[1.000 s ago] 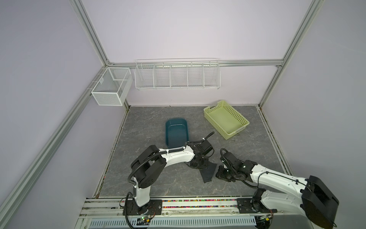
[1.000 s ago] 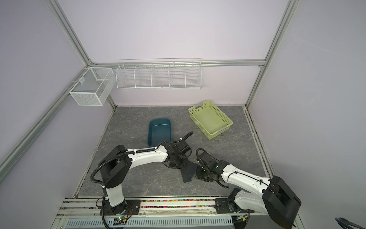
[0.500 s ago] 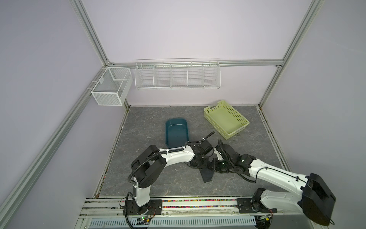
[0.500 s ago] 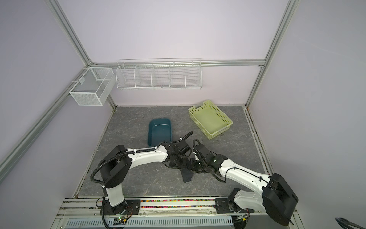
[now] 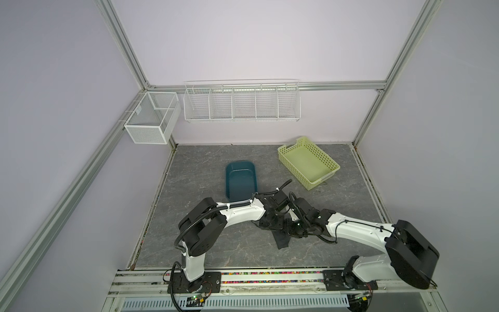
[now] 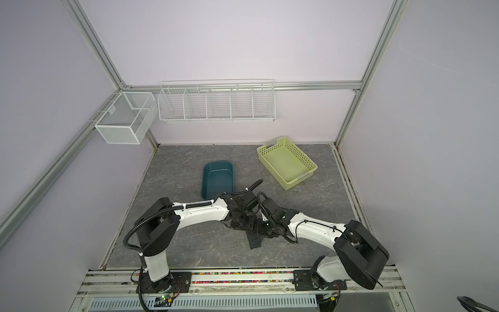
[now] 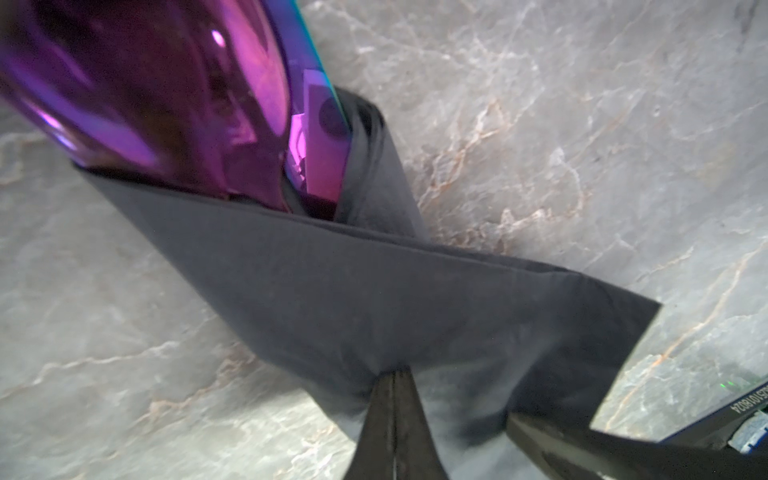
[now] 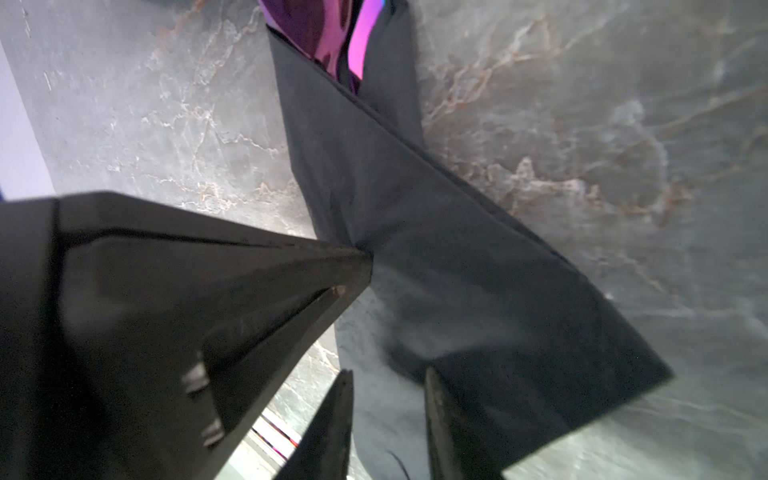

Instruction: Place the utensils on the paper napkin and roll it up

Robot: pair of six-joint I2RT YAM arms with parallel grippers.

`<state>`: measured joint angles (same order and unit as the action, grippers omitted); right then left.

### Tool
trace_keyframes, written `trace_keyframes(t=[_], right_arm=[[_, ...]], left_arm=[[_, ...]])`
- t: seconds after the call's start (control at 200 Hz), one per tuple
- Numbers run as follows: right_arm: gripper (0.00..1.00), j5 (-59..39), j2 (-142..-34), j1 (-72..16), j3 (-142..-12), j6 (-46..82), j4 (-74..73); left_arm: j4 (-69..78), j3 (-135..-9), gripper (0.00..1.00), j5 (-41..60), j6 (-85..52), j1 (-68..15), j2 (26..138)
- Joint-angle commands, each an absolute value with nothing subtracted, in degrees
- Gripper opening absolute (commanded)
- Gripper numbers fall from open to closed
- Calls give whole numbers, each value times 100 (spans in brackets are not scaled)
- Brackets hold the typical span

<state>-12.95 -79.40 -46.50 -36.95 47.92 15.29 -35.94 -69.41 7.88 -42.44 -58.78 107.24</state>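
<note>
The black paper napkin (image 7: 374,291) lies wrapped round the utensils (image 7: 145,95), whose shiny purple heads stick out of one end. In both top views it is a narrow dark strip (image 5: 281,239) (image 6: 254,241) between the two arms. My left gripper (image 7: 395,374) is shut, its tips nipping the napkin's edge, which puckers there; it also shows as a black wedge (image 8: 353,266). My right gripper (image 8: 388,399) stands open right beside it, its fingers (image 8: 440,415) a little apart at the napkin's loose flap. The utensils' handles are hidden inside the napkin.
A teal tub (image 5: 240,179) stands just behind the left arm. Further back on the right is a yellow-green perforated basket (image 5: 307,162). White wire racks (image 5: 241,101) hang on the back wall. The two wrists (image 6: 259,218) are close together.
My right gripper has swung from the napkin's near right side in over the napkin, next to the left gripper. The napkin now looks narrower. The left arm has stayed put.
</note>
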Motion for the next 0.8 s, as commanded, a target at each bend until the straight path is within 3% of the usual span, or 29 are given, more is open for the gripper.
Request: trace_keyframes(t=[0.0,0.43,0.61,0.795], right_arm=[[35,-1338,-8110,-4635,-3559,4704,1512],[40,-1326,-8219,-4638,-3367,4735,1444],[42,-1862,-8370,-4649,-3200,4841,766],[35,-1798,-8516,-4667,-3179,4964,718]], left_arm=[[-3650,-6829,0,731,-4329,-5889,10823],[-3631,-6803,0,737,-4364,-5889,10784],[-3609,-6820,0,726,-4377,-5889,10758],[-3604,-6855,0,706,-4391,-5889,10750]])
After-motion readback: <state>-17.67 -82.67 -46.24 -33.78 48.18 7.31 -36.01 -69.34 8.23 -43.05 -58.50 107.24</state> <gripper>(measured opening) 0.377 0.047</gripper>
